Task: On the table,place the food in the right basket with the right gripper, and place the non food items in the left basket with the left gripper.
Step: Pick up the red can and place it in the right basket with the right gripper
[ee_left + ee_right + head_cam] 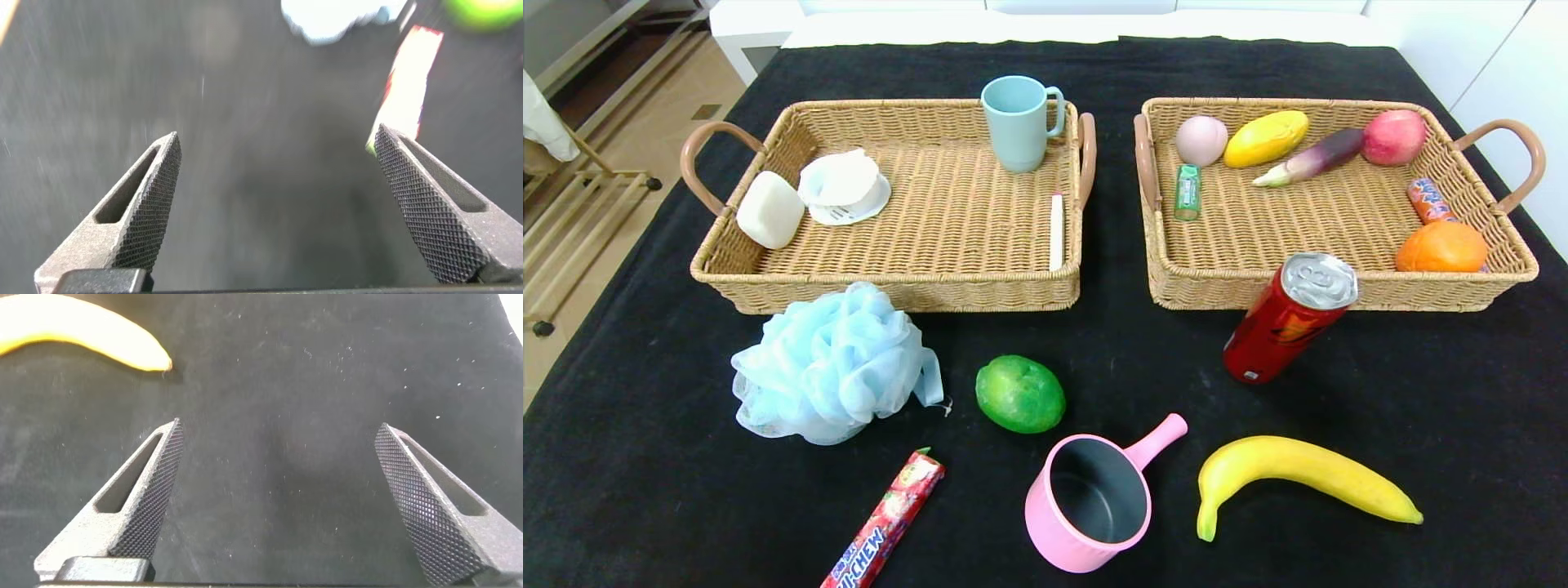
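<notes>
On the black table lie a blue bath pouf, a green lime, a red Hi-Chew candy bar, a pink pot, a banana and a red can. The left basket holds a cup, a white block, a white lid and a stick. The right basket holds several fruits and snacks. Neither gripper shows in the head view. My left gripper is open over bare cloth, with the candy bar and pouf beyond it. My right gripper is open over bare cloth near the banana's tip.
The table's cloth runs to a white edge at the back. A floor and a metal rack lie off the left side. Bare cloth lies at the front left and front right of the table.
</notes>
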You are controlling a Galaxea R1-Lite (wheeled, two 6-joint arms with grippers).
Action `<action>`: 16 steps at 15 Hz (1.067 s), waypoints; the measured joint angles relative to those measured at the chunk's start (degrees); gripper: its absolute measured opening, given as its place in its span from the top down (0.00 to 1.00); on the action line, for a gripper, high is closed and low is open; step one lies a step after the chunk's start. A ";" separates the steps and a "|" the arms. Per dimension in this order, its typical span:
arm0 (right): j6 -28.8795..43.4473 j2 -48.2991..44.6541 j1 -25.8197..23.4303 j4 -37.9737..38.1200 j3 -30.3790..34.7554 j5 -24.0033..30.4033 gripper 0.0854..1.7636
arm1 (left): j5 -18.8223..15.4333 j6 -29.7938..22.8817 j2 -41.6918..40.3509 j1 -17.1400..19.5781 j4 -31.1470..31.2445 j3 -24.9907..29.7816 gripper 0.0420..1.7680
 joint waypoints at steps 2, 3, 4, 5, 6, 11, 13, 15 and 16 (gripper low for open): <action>1.00 0.62 0.13 0.50 -3.63 0.59 0.03 | -2.39 -0.94 2.21 -0.05 0.83 -5.62 0.03; 2.16 1.72 0.28 0.85 -6.14 1.37 0.03 | -3.28 -0.96 3.75 -0.05 0.85 -7.36 0.03; 2.86 3.05 0.39 0.94 -8.48 2.28 0.03 | -4.05 -0.99 5.33 -0.11 0.76 -9.05 0.03; 3.01 4.86 0.49 1.12 -10.64 3.00 0.03 | -4.55 -0.94 7.20 -0.37 0.74 -10.51 0.03; 2.60 6.57 0.71 1.12 -12.46 3.30 0.03 | -4.88 -0.80 9.37 -0.95 0.72 -12.15 0.03; 0.57 18.53 4.45 0.99 -21.22 4.13 0.03 | -5.39 5.28 19.99 -7.31 0.67 -19.48 0.03; 0.50 23.08 6.88 0.83 -23.60 4.92 0.03 | -5.36 6.13 24.21 -11.28 0.67 -21.94 0.03; 0.39 27.75 9.30 0.46 -25.61 5.36 0.03 | -5.36 6.38 28.83 -15.80 0.63 -24.56 0.03; 0.35 30.15 11.25 0.33 -26.69 5.49 0.03 | -5.39 6.46 30.99 -18.18 0.61 -25.71 0.03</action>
